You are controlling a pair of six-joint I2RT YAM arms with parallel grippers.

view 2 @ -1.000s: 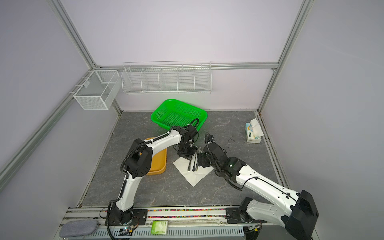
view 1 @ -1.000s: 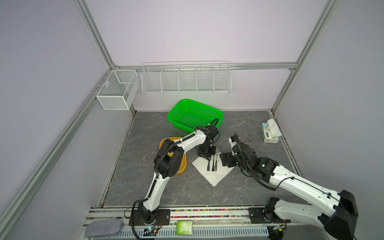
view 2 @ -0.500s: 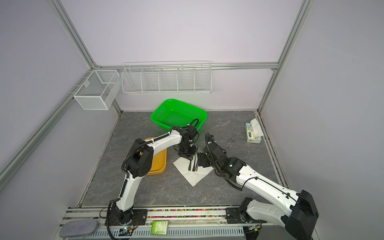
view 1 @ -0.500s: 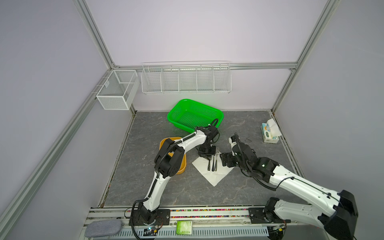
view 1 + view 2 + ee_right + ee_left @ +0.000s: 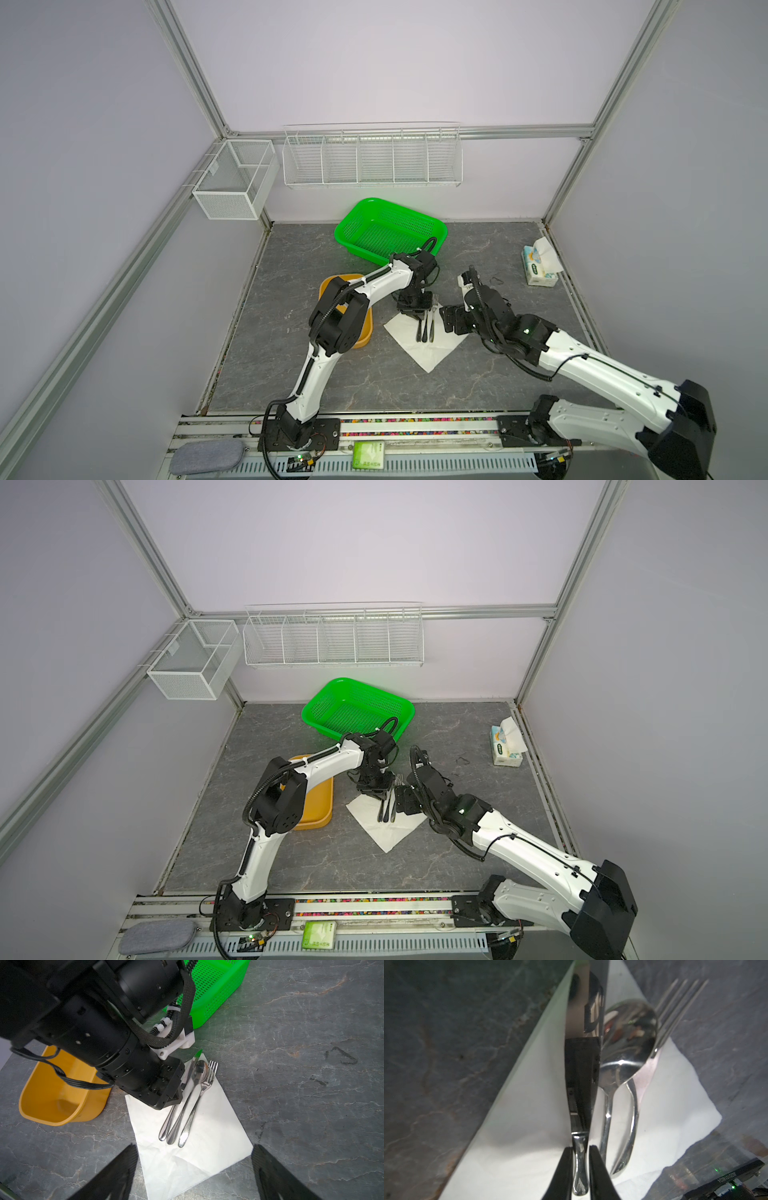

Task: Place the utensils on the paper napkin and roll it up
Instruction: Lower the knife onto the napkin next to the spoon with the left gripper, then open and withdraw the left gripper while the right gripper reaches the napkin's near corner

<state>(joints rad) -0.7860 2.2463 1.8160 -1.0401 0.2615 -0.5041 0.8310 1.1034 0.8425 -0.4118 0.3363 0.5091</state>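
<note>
The white paper napkin (image 5: pixel 434 351) lies as a diamond on the grey table, also seen in the other top view (image 5: pixel 388 833). On it the knife (image 5: pixel 166 1126), spoon (image 5: pixel 180 1118) and fork (image 5: pixel 193 1113) lie side by side, handles toward the front. My left gripper (image 5: pixel 581 1149) points down over them, its black fingers tight against both sides of the knife (image 5: pixel 583 1064) handle, beside the spoon (image 5: pixel 627 1043) and fork (image 5: pixel 675 1007). My right gripper (image 5: pixel 194 1147) hovers open just right of the napkin (image 5: pixel 207 1159), holding nothing.
A green basket (image 5: pixel 390 232) stands behind the left arm. An orange bin (image 5: pixel 365 332) sits just left of the napkin. A tissue pack (image 5: pixel 538 266) lies at the right edge. White wire racks (image 5: pixel 370 162) hang on the back wall.
</note>
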